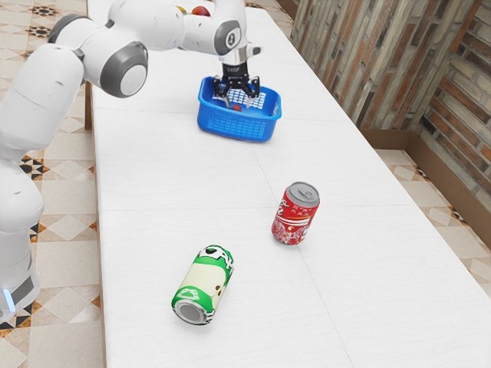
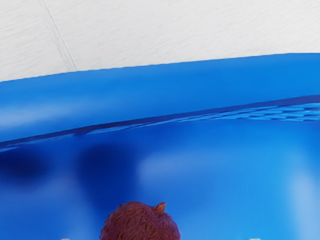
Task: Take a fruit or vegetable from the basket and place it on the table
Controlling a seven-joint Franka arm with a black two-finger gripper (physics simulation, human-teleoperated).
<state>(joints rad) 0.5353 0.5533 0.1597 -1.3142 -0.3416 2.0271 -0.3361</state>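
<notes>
My gripper [image 1: 238, 101] points down into the blue basket [image 1: 235, 125], its two fingers spread wide. Low between and just beyond the fingertips is a small reddish fruit [image 1: 237, 108], with space on both sides of it. In the wrist view the same fruit [image 2: 140, 223], dark red-brown and rough-skinned with a short stem, lies inside the basket [image 2: 165, 90] near its wall. Its lower part is cut off by the view's edge. White table surface [image 2: 150, 30] lies beyond the rim.
On the table [image 1: 153, 169], a red can [image 1: 295, 215] stands upright nearer the exterior camera, and a green and cream can [image 1: 204, 285] lies on its side. A red round thing [image 1: 201, 11] and a yellow one [image 1: 181, 9] are at the far end, behind the arm.
</notes>
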